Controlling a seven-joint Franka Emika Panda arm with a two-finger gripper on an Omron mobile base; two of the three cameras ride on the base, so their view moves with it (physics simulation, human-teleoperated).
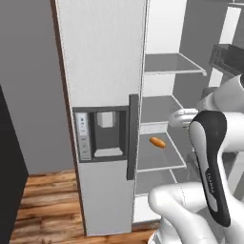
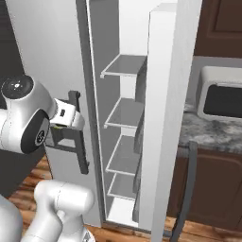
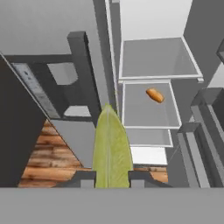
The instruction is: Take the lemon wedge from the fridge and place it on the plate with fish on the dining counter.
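One lemon wedge (image 3: 112,148), seemingly clamped in the hand (image 3: 112,177); one orange item (image 3: 155,95) shelved.

The lemon wedge (image 3: 112,148), a yellow-green pointed sliver, is sitting pinched between the finger tips, pointing toward the fridge (image 3: 87,52). The fridge's right door (image 2: 165,113) is standing open, showing grey shelves.
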